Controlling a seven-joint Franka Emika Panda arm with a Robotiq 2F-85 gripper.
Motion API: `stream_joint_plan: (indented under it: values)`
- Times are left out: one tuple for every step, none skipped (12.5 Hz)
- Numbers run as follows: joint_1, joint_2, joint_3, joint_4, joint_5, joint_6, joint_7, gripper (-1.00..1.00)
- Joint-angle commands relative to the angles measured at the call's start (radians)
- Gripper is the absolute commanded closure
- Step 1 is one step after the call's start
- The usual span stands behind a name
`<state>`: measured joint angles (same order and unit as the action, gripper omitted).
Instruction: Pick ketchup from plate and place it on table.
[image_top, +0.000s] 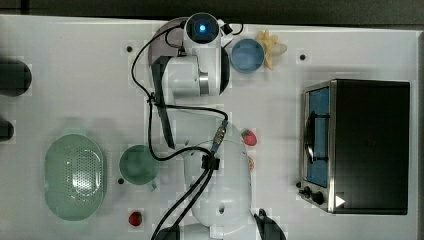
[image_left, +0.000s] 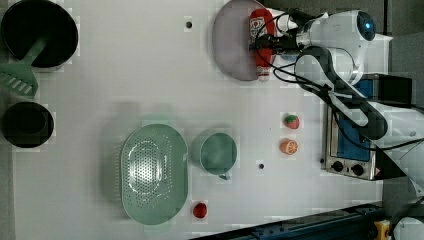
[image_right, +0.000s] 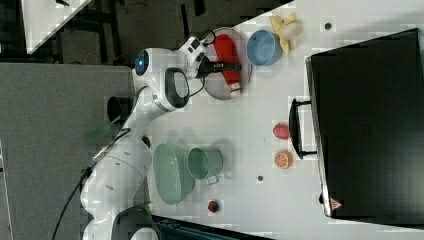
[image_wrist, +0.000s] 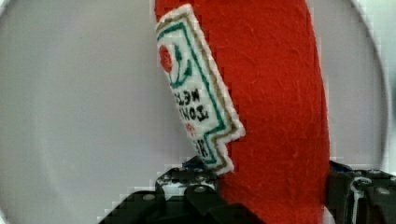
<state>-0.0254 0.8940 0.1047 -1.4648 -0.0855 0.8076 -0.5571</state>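
The pincer (image_wrist: 271, 196) straddles the ketchup (image_wrist: 275, 93), one finger on each side of the red felt body just below the label (image_wrist: 196, 98), pads right up against the sides; whether it has truly clamped I cannot tell, since the soft cloth shows no clear squeeze. The bottle lies flat on the plate (image_left: 227, 47), its whitish cap end reaching over the rim toward the left view's bottom. To do this grasp well, I would let the fingers bite firmly into the felt before any lift, as a soft body will sag or slip from a shallow hold. Then raise it straight up clear of the rim and carry it to bare bench (image_left: 125, 65), away from the blue bowl (image_right: 263, 47)
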Motion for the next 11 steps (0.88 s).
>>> stream_joint_plan:
  values:
    - [-0.015, -0.158, 0.006, 0.018, 0.003, -0.084, -0.019, -0.27]
    - [-0.022, -0.205, 0.006, 0.018, 0.011, -0.146, -0.019, -0.27]
    - [-0.031, -0.253, 0.005, 0.016, 0.025, -0.212, -0.019, -0.27]
    - [-0.042, -0.301, 0.005, 0.011, 0.044, -0.282, -0.018, -0.27]
    - [-0.056, -0.35, 0.003, -0.004, 0.065, -0.346, -0.017, -0.27]
    - [-0.073, -0.399, 0.002, -0.028, 0.087, -0.395, -0.017, -0.27]
    - [-0.091, -0.448, 0.002, -0.061, 0.095, -0.426, -0.017, -0.27]
    - [-0.11, -0.496, 0.0, -0.099, 0.096, -0.435, -0.017, -0.27]
    - [-0.127, -0.543, -0.002, -0.139, 0.096, -0.435, -0.017, -0.27]
    - [-0.142, -0.587, -0.005, -0.184, 0.096, -0.436, -0.017, -0.27]
    - [-0.153, -0.63, -0.009, -0.234, 0.099, -0.439, -0.017, -0.27]
